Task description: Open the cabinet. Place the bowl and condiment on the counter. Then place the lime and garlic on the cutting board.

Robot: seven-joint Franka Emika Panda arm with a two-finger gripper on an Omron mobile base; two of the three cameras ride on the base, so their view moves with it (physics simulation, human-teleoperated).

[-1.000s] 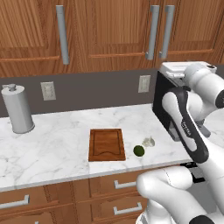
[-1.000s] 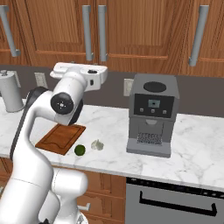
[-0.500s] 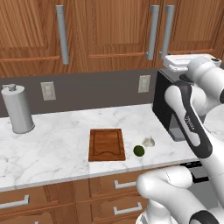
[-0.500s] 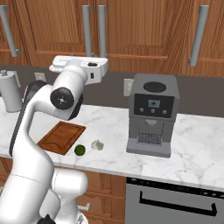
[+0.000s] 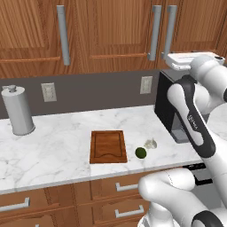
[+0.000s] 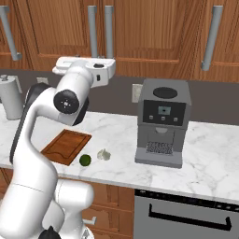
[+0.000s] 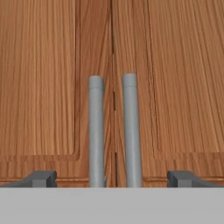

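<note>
On the arm's forearm link there's a small dark label, too blurred to read; the coffee machine (image 6: 162,122) front has a small screen w/ buttons, no legible text either.

Arm pose: rises from the base, elbow bent high, hand level and aimed straight at the cabinet (image 5: 111,31) doors, overlapping their lower edge in the left base view. Gripper (image 7: 112,178) is spread wide: in the hand view its two dark tips sit far apart at bottom left and bottom right, w/ both grey vertical bar handles (image 7: 96,131) between them, neither tip touching a handle. Doors shut; the seam between them runs down the middle, btwn the handles.

Counter (image 5: 57,148): white marble. Cutting board (image 5: 108,146) lies flat near the front edge, bare. Lime (image 5: 140,153) sits on the marble just beside the board's right side, not on it. Garlic (image 5: 150,143) just beside the lime, a bit further back and right, also on the marble. In the right base view lime (image 6: 85,160) and garlic (image 6: 103,154) lie btwn board and coffee machine.

Around: tall grey cylinder w/ knob (image 5: 17,111) at far left by the wall, well apart from the board; two wall outlets (image 5: 48,91) on the dark backsplash; drawers (image 5: 124,188) below the counter; dishwasher front (image 6: 186,217) under the coffee machine. The arm's upper links cover part of the coffee machine in the left base view.
</note>
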